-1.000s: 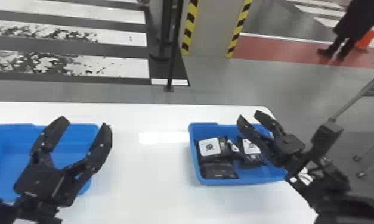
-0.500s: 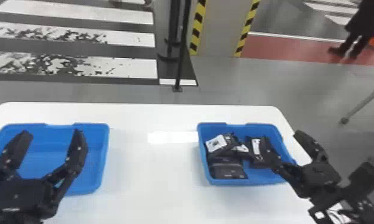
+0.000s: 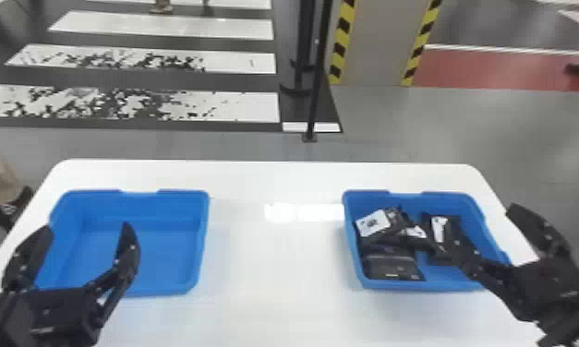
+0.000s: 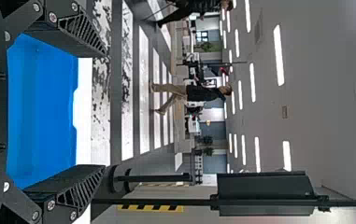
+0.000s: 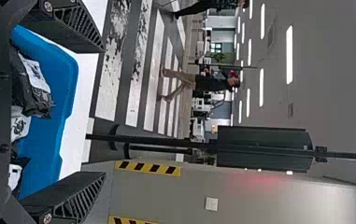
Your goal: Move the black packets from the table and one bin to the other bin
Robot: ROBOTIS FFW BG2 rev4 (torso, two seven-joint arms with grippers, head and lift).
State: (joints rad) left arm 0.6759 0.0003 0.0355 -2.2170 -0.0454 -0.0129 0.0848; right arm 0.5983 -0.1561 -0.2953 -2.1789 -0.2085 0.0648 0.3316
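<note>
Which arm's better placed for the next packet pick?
Right, I'd say. The right claw is open, close to the bin holding the black packets; the left claw is open too, but by the other bin.

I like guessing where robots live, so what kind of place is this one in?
Probably a big indoor hall for testing or showing robots: there are crosswalk stripes painted on the floor, a pillar with yellow and black edges, and long ceiling lights.
</note>
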